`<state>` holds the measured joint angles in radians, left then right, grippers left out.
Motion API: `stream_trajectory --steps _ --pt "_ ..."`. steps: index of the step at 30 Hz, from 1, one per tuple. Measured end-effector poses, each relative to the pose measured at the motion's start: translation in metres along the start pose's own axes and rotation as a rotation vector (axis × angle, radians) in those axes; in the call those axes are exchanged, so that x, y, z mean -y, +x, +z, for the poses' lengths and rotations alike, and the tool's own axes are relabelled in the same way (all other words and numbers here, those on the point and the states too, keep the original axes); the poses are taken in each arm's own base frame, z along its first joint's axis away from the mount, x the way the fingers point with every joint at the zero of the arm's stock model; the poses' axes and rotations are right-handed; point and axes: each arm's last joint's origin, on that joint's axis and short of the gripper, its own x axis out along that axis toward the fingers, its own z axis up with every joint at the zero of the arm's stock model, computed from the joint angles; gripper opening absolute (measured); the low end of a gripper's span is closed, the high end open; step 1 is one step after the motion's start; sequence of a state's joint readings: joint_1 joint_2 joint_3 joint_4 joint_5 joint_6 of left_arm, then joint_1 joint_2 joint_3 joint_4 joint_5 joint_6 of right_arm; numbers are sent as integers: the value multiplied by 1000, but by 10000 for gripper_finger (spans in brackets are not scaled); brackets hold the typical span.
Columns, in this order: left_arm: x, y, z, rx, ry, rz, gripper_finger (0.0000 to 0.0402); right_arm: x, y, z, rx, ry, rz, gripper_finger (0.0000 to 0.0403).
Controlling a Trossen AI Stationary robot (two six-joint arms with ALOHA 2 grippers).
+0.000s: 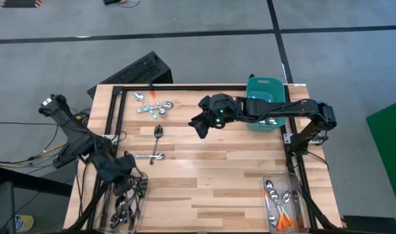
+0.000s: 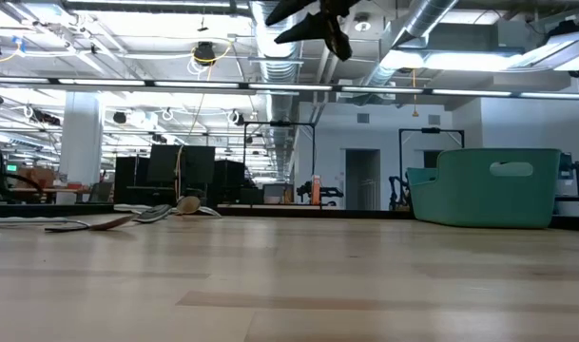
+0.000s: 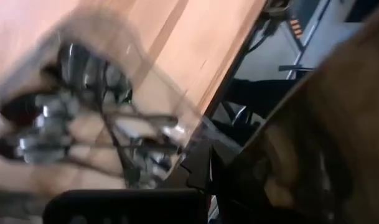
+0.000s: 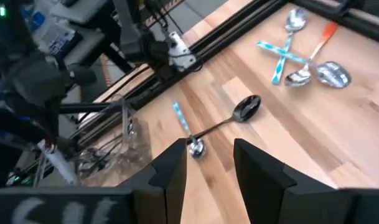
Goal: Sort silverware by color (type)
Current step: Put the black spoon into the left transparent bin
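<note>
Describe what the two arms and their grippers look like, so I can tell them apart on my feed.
Both arms are dark, jointed and alike. The right gripper has two flat black fingers, and small green lights glow on its wrist housing. The left gripper is an all-black cluster, with loose cables trailing off the table edge by its arm.

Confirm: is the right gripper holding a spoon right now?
No. In the right wrist view the right gripper is open and empty, raised above mid-table.

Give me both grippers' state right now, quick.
Left gripper: shut, over the clear bin of spoons at the table's near-left corner; nothing visibly held.
Right gripper: open, empty, raised above mid-table.
</note>
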<state>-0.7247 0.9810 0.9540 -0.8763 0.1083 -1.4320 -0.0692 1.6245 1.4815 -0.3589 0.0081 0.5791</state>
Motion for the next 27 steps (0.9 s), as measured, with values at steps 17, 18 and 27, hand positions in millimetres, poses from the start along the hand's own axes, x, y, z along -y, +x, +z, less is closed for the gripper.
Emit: stream_trajectory --steps 17,18,27 --pt "-27 31 -18 -44 -191 113 123 29 -1 12 38 221 -136 195" --pt "-27 30 -17 -33 -190 111 135 29 -1 11 30 222 -143 196" --pt "-35 15 19 166 -171 80 182 27 -1 8 13 203 -143 181"
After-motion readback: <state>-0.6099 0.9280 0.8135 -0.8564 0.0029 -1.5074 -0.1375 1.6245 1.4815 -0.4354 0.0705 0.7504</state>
